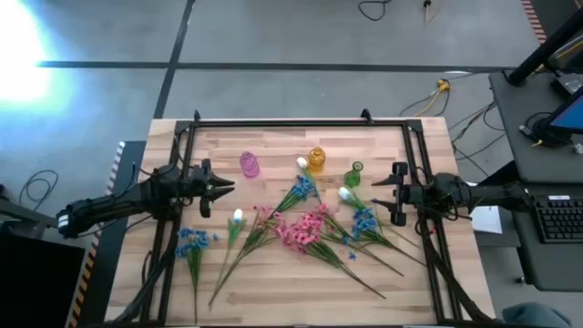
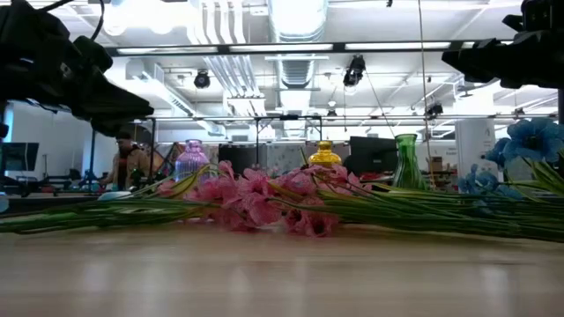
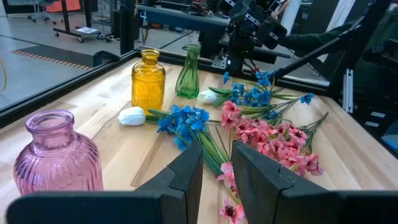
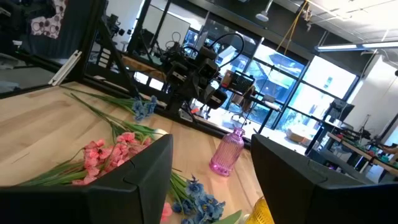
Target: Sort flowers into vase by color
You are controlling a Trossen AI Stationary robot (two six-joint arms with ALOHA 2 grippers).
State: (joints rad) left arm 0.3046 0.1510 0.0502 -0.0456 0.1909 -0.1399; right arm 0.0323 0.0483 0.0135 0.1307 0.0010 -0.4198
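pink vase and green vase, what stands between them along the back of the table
The yellow vase stands between the pink vase and the green vase, with a white bud lying just beside it; the high view shows this best.

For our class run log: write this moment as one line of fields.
left gripper: open, empty, raised near pink vase | right gripper: open, empty, raised near green vase | flowers: all lying on table | yellow vase: empty

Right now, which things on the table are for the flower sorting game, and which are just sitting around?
For the job: pink flowers, blue flowers, white buds, pink vase, yellow vase, green vase.

Just around: keyboard, yellow cable on the floor.
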